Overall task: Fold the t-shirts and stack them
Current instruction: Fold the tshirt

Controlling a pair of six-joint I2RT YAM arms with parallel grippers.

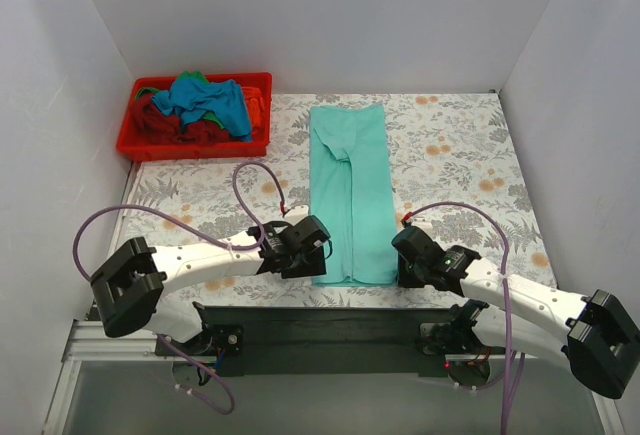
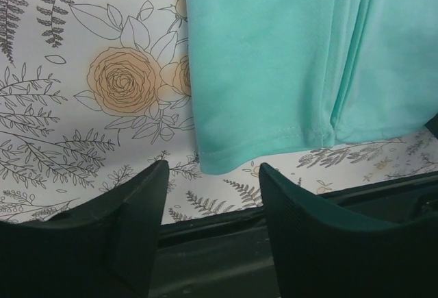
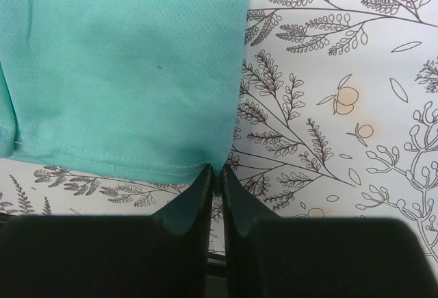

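**Presently: mint shirt flat on table, fingers at both near hem corners**

**Mint shirt** [image 1: 352,190]: Lies flat at mid-table as a long narrow strip running from far to near. Its sides are folded in over the middle, and one lengthwise fold edge shows in the left wrist view. The stitched hem is at the near end, just short of the table's near edge.

**Left fingers** [image 2: 120,233]: Spread wide apart and holding nothing. They sit low over the table at the shirt's near left corner. In the left wrist view the rounded hem corner lies in line with the gap between them, just beyond the tips.

**Right fingers** [image 3: 185,219]: Pressed together with only a hairline slit between them. The tips meet the shirt's near right hem corner. Whether any cloth is caught between them cannot be told.

**Arms:** The left arm [image 1: 200,263] and right arm [image 1: 525,300] both reach inward from the near edge, one on each side of the shirt's hem end.

**Bin** [image 1: 190,148]: Red plastic, at the far left corner of the table, well apart from the mint shirt. It holds a loose heap of shirts. A blue shirt [image 1: 212,100] is on top, a dark red shirt [image 1: 160,120] is beneath at the left, and an orange shirt [image 1: 257,110] is at the right. A sliver of green shirt [image 1: 150,90] shows at the far left rim.

**Table** [image 1: 455,145]: Covered in a white cloth printed with grey ferns and orange flowers.
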